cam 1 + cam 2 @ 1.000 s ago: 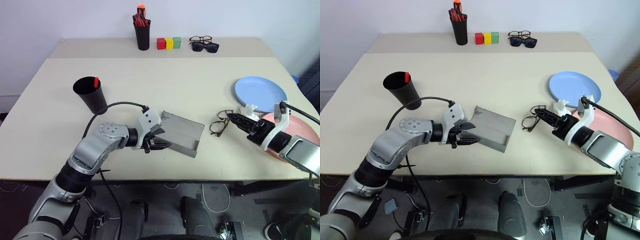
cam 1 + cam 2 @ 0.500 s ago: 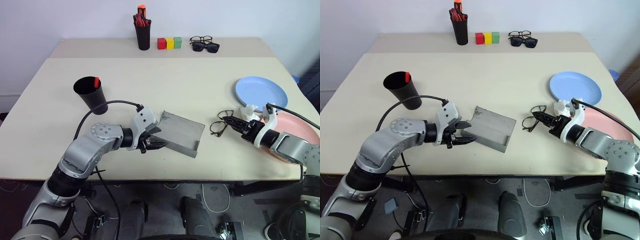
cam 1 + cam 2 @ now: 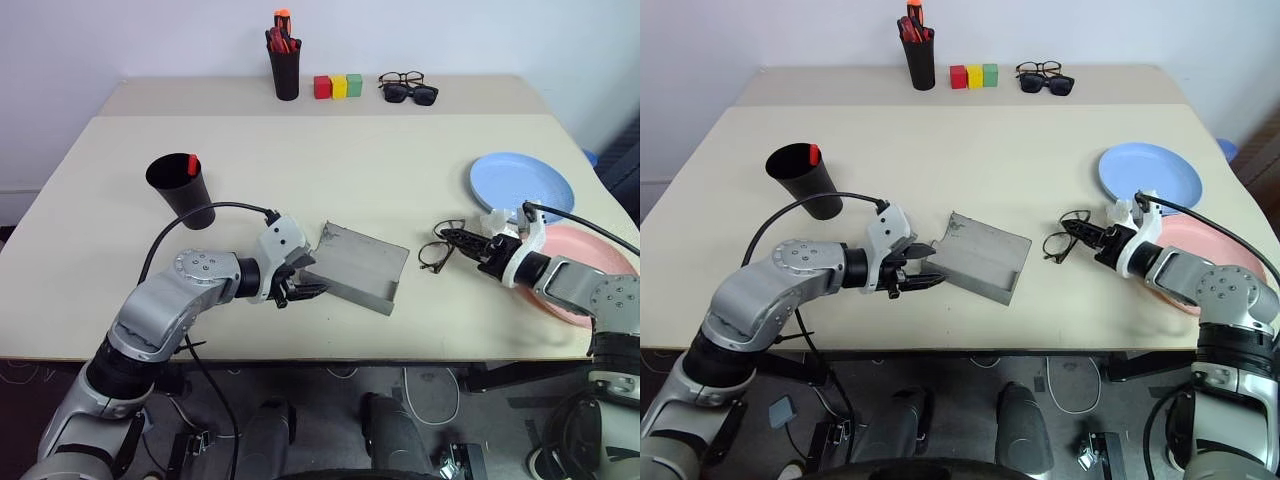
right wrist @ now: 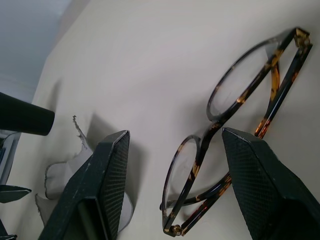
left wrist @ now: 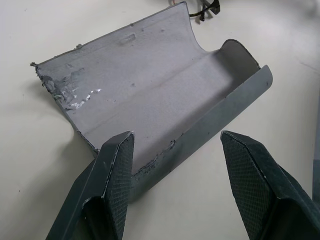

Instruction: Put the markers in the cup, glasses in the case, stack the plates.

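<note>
The table (image 3: 330, 170) is pale beige. At twelve o'clock, a black holder (image 3: 285, 72) carries red and orange pens (image 3: 281, 32); beside it sit a red block (image 3: 322, 87), a yellow block (image 3: 339, 86) and a green block (image 3: 354, 85), then black sunglasses (image 3: 412, 94) with dark lenses. At ten o'clock a matte black cup (image 3: 182, 190) shows a marker's (image 3: 192, 164) red cap. The open case (image 5: 150, 95) is grey, with white scuffs at one corner. The glasses (image 4: 240, 135) have a mottled dark brown and amber frame with clear lenses. At three o'clock lie a light blue plate (image 3: 521, 186) and a salmon pink plate (image 3: 600, 262). The gripper fingers (image 5: 117, 175) are black with a fine cross-hatched texture.
</note>
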{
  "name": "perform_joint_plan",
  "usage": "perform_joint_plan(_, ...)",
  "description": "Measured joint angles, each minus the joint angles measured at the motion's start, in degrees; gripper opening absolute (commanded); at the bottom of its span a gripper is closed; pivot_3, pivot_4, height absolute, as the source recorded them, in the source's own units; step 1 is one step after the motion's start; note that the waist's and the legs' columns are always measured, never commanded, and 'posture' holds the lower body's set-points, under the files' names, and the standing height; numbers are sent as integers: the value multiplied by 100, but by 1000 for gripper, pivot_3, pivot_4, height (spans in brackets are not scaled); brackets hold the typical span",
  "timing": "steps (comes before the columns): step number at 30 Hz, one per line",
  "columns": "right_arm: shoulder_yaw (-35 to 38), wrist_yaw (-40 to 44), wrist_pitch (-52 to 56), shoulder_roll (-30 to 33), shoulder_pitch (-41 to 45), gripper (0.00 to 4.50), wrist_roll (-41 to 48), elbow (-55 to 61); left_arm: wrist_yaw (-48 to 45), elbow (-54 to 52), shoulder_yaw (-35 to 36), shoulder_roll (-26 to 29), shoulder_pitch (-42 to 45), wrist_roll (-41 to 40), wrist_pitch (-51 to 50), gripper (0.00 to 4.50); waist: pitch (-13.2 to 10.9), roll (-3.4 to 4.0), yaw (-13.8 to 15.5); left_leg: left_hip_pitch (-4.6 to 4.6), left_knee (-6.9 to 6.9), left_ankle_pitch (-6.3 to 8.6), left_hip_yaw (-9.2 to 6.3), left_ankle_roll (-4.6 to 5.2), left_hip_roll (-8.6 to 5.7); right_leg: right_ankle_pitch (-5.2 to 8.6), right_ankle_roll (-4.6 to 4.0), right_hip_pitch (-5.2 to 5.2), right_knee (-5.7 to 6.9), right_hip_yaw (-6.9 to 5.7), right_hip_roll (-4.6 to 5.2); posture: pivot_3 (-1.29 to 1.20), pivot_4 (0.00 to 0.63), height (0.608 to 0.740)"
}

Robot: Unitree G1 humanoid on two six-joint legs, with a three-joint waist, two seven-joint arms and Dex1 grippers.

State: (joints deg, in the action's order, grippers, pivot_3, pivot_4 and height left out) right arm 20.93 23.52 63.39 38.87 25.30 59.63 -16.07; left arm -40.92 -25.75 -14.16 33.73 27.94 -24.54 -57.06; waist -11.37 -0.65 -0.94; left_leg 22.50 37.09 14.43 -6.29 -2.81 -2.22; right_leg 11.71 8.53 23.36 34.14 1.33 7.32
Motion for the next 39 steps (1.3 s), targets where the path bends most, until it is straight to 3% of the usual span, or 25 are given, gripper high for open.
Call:
perform_joint_plan(15,0,372,6,-175,240,2952,-547,-231,144,-40,42,50,-15,-114,-90,2825,0,0,-4,0,0,0,0,0,0,-3,5,0,0,0,0,0,150,739)
perform_joint_plan(18,-17,455,2,-187,319,2120,-686,-357,198,-129,81,53,-60,-124,-128,2825,0,0,-8,0,0,0,0,0,0,-4,8,0,0,0,0,0,150,739)
perform_joint_plan(22,-56,560,0,-194,355,164,-856,-460,250,-248,188,61,-98,-197,-180,2825,0,0,-9,0,-1,0,0,0,0,-6,11,1,1,0,0,0,150,739)
perform_joint_plan(23,-59,614,-5,-196,387,71,-881,-481,261,-270,203,61,-119,-220,-214,2825,0,0,-14,0,-1,0,0,0,0,-6,11,1,0,0,0,0,150,739)
perform_joint_plan(31,-87,840,-9,-201,529,71,-1120,-551,234,-495,417,140,-386,-366,-190,2825,0,0,-10,0,-2,0,-1,-1,0,-5,10,0,0,0,-1,0,150,739)
perform_joint_plan(37,-287,1232,-237,-119,465,71,-1360,-164,-250,-671,963,121,-1064,-503,1062,2825,-1,1,-14,0,-4,0,0,-1,1,0,-1,5,1,0,-1,0,150,739)
perform_joint_plan(39,-625,1651,-895,64,257,71,-1712,436,-781,-680,1130,505,-1209,-658,1398,2825,-1,3,-10,1,-6,0,1,-2,3,0,0,8,1,0,-2,0,150,739)
